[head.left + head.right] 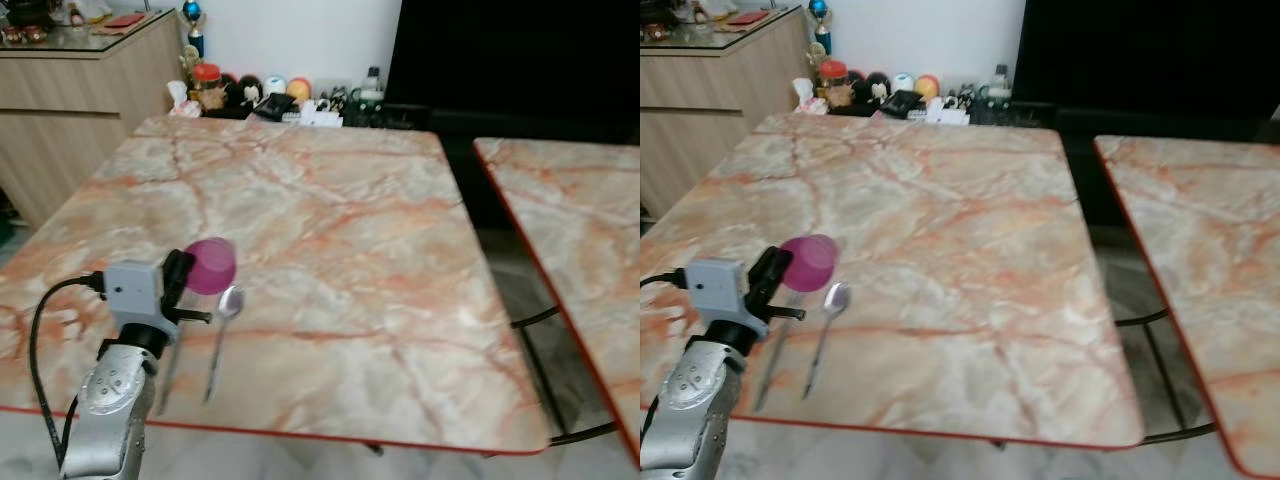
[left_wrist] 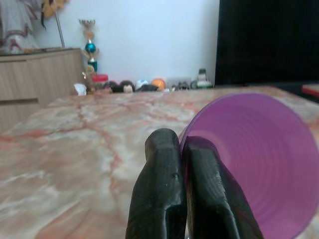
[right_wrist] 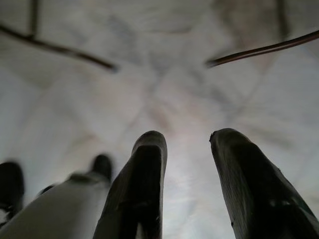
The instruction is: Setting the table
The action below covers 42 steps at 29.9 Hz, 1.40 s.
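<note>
Purple cup (image 1: 210,265), lower left of your frame beside the spoon (image 1: 222,338), is pinched by its rim in your left gripper (image 1: 178,290), so next lower it upright and release.

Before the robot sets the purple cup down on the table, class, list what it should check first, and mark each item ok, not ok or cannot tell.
1. Left hand has a firm hold on the purple cup: ok, its fingers are pinched on the rim.
2. Cup upright: not ok, in the left wrist view its mouth faces sideways.
3. Spoon clear of the cup: ok, it lies flat just beside and nearer the table edge.
4. Second utensil under the left arm, what it is: cannot tell, partly hidden.
5. Free marble table beyond the cup: ok.
6. Right hand out of the way: ok, open, pointing at the floor.
</note>
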Tool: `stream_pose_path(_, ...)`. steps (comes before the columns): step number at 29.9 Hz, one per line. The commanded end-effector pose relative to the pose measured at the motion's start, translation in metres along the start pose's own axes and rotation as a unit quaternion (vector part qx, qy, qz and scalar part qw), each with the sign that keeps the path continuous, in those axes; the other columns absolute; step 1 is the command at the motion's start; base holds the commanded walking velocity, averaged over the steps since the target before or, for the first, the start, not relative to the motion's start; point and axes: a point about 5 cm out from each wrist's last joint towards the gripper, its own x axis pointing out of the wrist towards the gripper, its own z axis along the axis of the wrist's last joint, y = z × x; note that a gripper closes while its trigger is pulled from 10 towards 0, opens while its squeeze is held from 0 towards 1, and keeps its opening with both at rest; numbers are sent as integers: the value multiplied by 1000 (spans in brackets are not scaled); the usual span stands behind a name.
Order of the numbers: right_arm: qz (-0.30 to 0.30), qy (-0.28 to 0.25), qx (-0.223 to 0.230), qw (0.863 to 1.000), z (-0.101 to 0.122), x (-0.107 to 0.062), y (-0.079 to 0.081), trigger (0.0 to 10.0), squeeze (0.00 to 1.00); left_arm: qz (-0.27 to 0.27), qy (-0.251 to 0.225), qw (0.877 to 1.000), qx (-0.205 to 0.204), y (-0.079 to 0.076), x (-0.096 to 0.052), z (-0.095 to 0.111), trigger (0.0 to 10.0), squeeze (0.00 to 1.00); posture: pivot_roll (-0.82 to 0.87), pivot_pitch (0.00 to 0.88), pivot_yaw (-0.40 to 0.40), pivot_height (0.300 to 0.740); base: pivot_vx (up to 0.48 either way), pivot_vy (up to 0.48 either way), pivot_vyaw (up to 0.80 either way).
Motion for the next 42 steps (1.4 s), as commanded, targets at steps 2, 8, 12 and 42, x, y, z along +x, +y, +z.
stream_pose_path(2, 14, 13, 11, 1000, -5, -1, 11, 10000, 0, 14, 0, 1000, 4, 9, -3, 1, 10000, 0, 121, 122, -32, 740, 242, -386, -712)
stream_pose_path(8, 20, 16, 8, 1000, -6, -1, 12, 10000, 0, 17, 0, 1000, 6, 11, -3, 2, 10000, 0, 125, 122, -31, 740, 242, -387, -666)
stream_pose_path(12, 22, 19, 12, 999, -5, -1, 13, 10000, 0, 19, -1, 1000, 7, 12, -3, 2, 10000, 0, 126, 122, -29, 740, 243, -388, -559)
stream_pose_path(42, 31, 2, -8, 999, 1, 0, 19, 10000, 0, 30, -11, 999, 13, 16, 1, 8, 10000, 0, 126, 124, -32, 740, 245, -386, -96)
